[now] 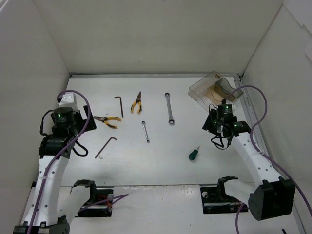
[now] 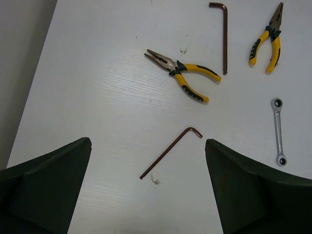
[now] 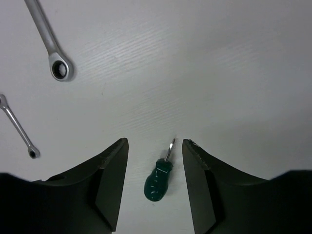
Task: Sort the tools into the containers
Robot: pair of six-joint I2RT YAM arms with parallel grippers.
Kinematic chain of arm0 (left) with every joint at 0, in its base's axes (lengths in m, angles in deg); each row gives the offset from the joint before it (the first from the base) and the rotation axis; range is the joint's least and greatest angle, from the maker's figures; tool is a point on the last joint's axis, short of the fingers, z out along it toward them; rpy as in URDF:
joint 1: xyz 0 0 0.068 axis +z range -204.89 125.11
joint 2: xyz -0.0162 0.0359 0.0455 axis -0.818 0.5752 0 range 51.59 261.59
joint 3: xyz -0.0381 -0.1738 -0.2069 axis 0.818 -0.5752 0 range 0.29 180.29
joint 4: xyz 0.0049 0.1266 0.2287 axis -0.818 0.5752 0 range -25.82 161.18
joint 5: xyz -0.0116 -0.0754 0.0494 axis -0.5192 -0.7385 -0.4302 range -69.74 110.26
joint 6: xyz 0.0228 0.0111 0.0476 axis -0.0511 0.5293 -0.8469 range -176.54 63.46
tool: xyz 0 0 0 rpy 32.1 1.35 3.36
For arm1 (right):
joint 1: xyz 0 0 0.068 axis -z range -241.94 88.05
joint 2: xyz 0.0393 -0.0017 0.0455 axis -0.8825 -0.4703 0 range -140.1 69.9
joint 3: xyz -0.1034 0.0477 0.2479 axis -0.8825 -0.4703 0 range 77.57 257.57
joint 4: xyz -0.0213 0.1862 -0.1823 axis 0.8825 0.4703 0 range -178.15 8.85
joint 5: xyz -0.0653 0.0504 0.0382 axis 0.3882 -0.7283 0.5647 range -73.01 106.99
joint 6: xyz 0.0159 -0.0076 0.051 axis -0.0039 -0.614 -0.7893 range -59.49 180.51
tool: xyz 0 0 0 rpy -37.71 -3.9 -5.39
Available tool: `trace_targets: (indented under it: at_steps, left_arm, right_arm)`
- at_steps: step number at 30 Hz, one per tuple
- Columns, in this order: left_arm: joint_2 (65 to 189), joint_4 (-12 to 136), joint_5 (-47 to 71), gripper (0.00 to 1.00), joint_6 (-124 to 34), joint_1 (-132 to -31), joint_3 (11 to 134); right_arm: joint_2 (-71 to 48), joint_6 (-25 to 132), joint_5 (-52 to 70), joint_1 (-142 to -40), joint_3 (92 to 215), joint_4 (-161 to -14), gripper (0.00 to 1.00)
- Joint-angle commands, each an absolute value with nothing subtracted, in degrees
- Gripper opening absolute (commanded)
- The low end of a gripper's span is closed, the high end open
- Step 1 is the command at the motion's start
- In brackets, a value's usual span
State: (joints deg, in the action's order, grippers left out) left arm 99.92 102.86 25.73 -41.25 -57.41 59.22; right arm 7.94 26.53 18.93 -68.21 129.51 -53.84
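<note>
Right tool (image 3: pixel 154 142), partly open, frames the green screwdriver (image 3: pixel 158 178) on the tabletop (image 3: pixel 195 73); only the overhead view shows the clear box (image 1: pixel 202 90) in the far-right corner. Left tool (image 2: pixel 147 141), spread wide, overlooks a hex key (image 2: pixel 166 153).

Nothing legible in sight: no lettering on the pliers (image 2: pixel 178 70), the wrench (image 3: pixel 45 36) or the clear box (image 1: pixel 214 90).

- We log the left arm (image 1: pixel 48 171) and right arm (image 1: pixel 254 155) as white links joined by black housings.
- We see a purple cable (image 1: pixel 265 103) looping loosely along each arm.
- We note small green lights (image 1: pixel 59 116) glowing on the black wrist modules.
- We record the fingers (image 2: pixel 46 185) as matte, dark and wedge-shaped.
</note>
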Motion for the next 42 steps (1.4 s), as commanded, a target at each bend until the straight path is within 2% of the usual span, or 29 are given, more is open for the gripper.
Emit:
trace_targets:
  at_steps: [1,8,12,20,25,42]
  left_arm:
    - [102.9,104.7,24.2,1.0,-39.4,-57.0,62.3]
    - [102.0,100.1,21.2,1.0,-39.9,-57.0,57.5]
    - [100.5,98.1,21.0,1.0,-40.1,-58.0,54.3]
    - [98.0,95.9,18.8,1.0,-37.4,-62.2,46.4]
    - [98.5,95.8,20.0,1.0,-37.9,-62.8,46.8]
    - [100.7,94.9,18.9,1.0,-38.1,-63.3,47.1]
  right_arm:
    - [6.1,24.4,21.6,-69.9,130.2,-51.6,0.46]
    - [1.3,22.7,23.1,-75.0,127.9,-46.9,0.55]
    - [-1.4,21.8,22.4,-77.9,127.2,-46.7,0.65]
    - [-7.3,21.8,21.1,-81.6,129.8,-46.8,0.59]
    - [-11.0,21.7,21.3,-82.9,129.8,-46.8,0.55]
    - [-12.3,20.0,19.0,-83.4,125.9,-48.0,0.45]
